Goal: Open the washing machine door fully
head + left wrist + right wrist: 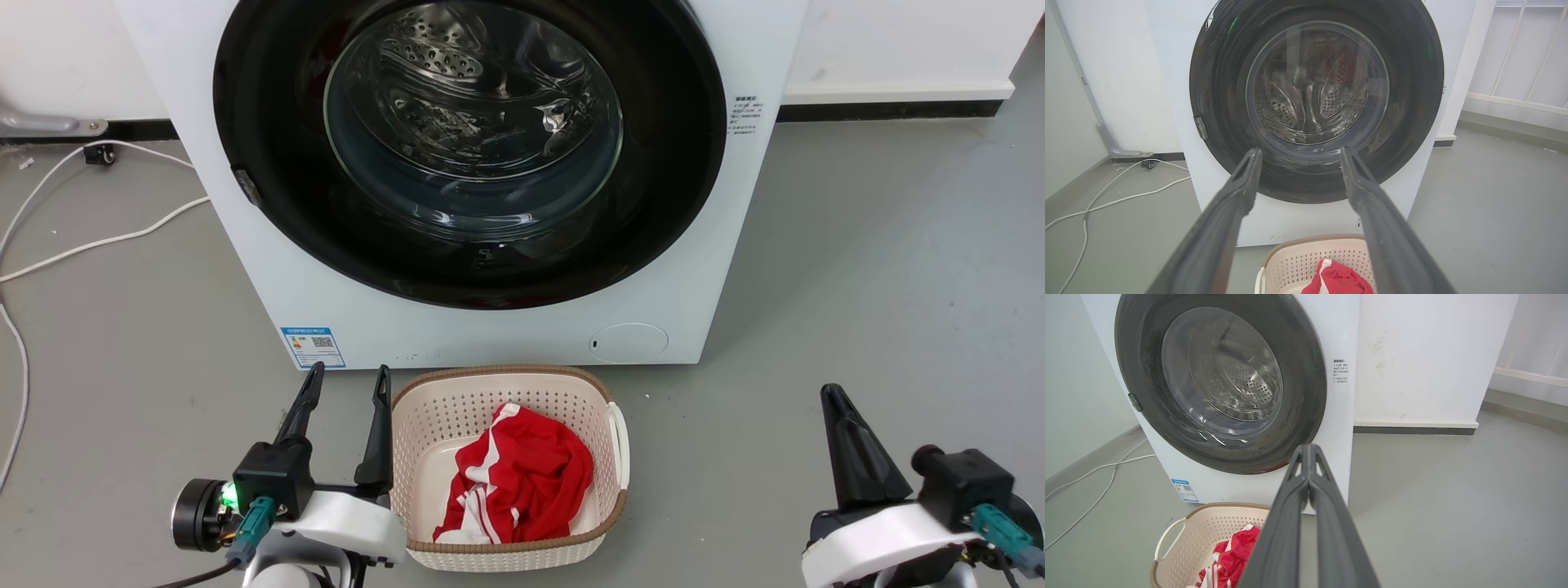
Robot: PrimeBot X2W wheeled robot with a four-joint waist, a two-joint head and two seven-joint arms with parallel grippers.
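Here the left gripper (349,371) (1300,151) has its two dark fingers spread wide with nothing between them. It hangs over the floor (857,286), just beside the left wall of the cream basket (457,408), and its tips point at the lower left corner of the washing machine (490,335). In its wrist view the spread fingers frame the bottom of the glass bowl. The right gripper (834,396) (1308,447) has its fingers pressed together and holds nothing. It hangs over bare floor well to the right of the basket, clear of the machine.

The basket stands on the floor just before the machine's bottom front edge, with a red and white cloth (522,482) crumpled inside it. Beyond it, the washing machine door (469,147) (1316,102) (1220,384) lies shut, flush against the white front, and neither gripper touches it. The perforated steel drum shows through its glass. A small grey catch (247,186) sits on the door's left rim. A blue label (313,347) is stuck at the front's lower left corner, and a round white cap (629,343) sits towards the lower right. A white cable (98,242) trails across the floor left of the machine.
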